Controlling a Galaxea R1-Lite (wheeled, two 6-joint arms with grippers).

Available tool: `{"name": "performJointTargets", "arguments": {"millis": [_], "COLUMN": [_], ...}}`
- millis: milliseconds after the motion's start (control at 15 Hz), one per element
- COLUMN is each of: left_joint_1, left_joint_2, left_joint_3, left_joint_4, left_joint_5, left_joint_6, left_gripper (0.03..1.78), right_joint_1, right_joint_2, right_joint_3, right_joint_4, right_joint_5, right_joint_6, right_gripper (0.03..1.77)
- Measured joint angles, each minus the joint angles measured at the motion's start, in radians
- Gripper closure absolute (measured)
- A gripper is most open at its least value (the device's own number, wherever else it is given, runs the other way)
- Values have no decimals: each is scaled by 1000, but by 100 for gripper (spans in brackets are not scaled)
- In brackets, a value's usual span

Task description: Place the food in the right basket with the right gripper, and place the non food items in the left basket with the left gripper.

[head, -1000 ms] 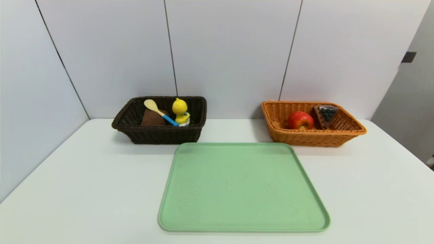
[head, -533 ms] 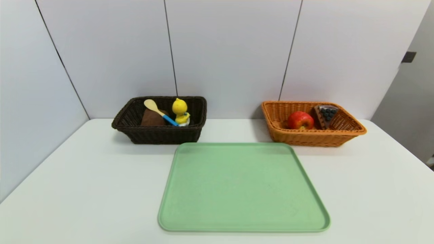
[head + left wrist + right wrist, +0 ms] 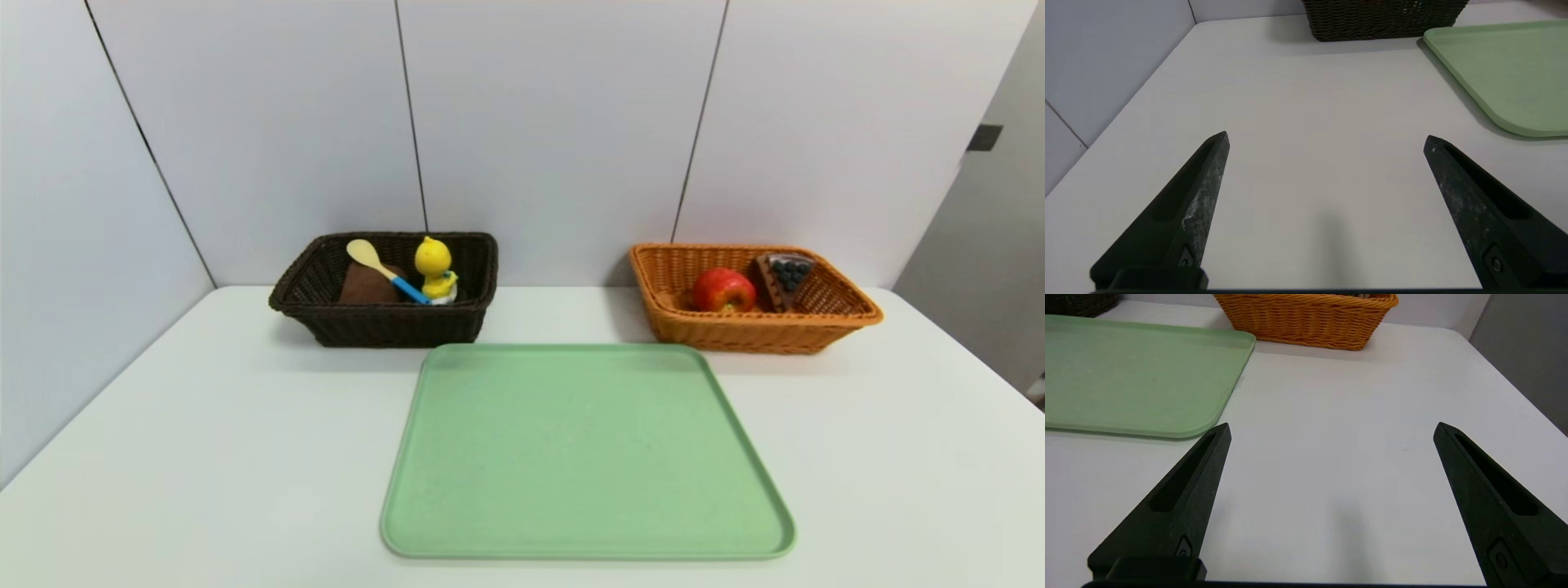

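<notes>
Sorting looks finished — green tray (image 3: 586, 449) bare. Apple (image 3: 723, 289), cake slice (image 3: 784, 276) in orange basket (image 3: 824, 327); spoon (image 3: 382, 268), yellow toy (image 3: 434, 268) in dark basket (image 3: 384, 327). Left gripper (image 3: 1326, 138), right gripper (image 3: 1331, 428) spread wide, empty, low over table (image 3: 204, 457) — park clear of tray edges.

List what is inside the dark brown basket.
The dark brown basket holds a yellow duck toy, a spoon with a blue handle, and a brown lump under the spoon. The front wall hides their lower parts and the basket floor.

right gripper (image 3: 1331, 428) fingers spread over white table (image 3: 1372, 416), green tray (image 3: 1126, 375) beside.
</notes>
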Motion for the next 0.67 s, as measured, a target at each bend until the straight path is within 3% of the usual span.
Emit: {"name": "performJointTargets", "arguments": {"millis": [667], "left_joint_1": [0], "left_joint_2": [0], "left_joint_3": [0], "left_joint_4": [0], "left_joint_5": [3], "left_joint_6": [-28], "left_gripper": [12], "right_joint_1": [0], "right_joint_2": [0], "right_joint_3": [0], "right_joint_4": [-5], "right_joint_5": [-29], "right_joint_6": [51], "right_gripper": [9]}}
